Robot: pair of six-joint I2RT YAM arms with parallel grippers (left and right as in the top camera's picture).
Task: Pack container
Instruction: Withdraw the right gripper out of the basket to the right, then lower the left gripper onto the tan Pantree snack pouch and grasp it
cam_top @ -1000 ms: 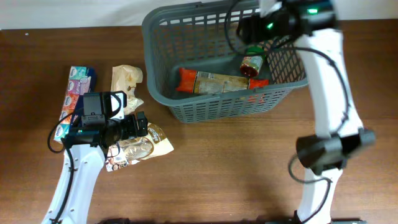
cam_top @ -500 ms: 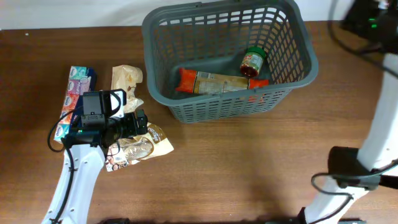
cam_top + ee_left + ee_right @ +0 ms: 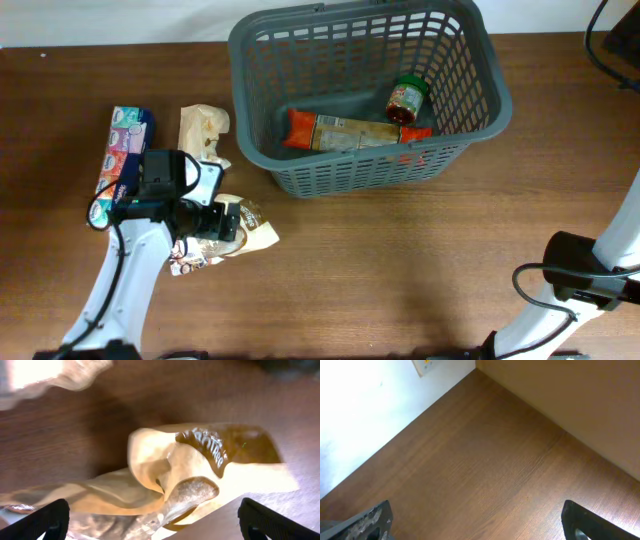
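The left hand hangs spread over the tan pouch on the counter, likely lined up to pinch it for the basket. The basket sits far-centre, holding a jar and a packet. The right hand, spread and empty, is off over bare counter, leaving the basket's mouth free.

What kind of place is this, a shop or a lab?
Probably a robotics lab bench, not a shop: a wooden table, a grey basket with groceries inside, and a white robot arm over loose snack packets.
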